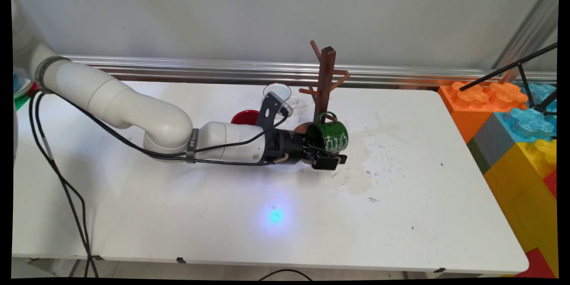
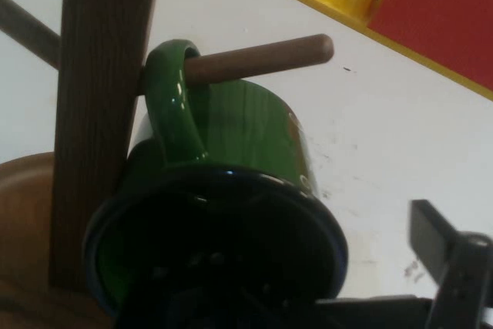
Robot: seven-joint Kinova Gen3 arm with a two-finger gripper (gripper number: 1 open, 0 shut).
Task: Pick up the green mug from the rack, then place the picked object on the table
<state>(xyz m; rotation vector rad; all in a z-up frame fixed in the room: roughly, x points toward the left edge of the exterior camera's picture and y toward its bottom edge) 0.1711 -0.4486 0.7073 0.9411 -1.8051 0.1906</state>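
Observation:
A green mug (image 1: pixel 331 136) hangs by its handle (image 2: pixel 179 105) on a low peg (image 2: pixel 262 58) of the wooden mug tree (image 1: pixel 326 81), with its mouth tipped toward my hand. My gripper (image 1: pixel 321 154) is at the mug's rim, open. One finger (image 2: pixel 443 248) stands outside the mug's wall with a gap between them. The other finger reaches into the dark mouth of the mug (image 2: pixel 231 190) and is hard to make out. The tree's post (image 2: pixel 100 113) rises just left of the mug, above its round wooden base (image 2: pixel 23 221).
A red cup (image 1: pixel 245 117) and a clear glass (image 1: pixel 278 91) stand behind my wrist, left of the tree. Large orange, blue and yellow toy blocks (image 1: pixel 512 124) line the table's right edge, with a black tripod leg (image 1: pixel 507 69) above them.

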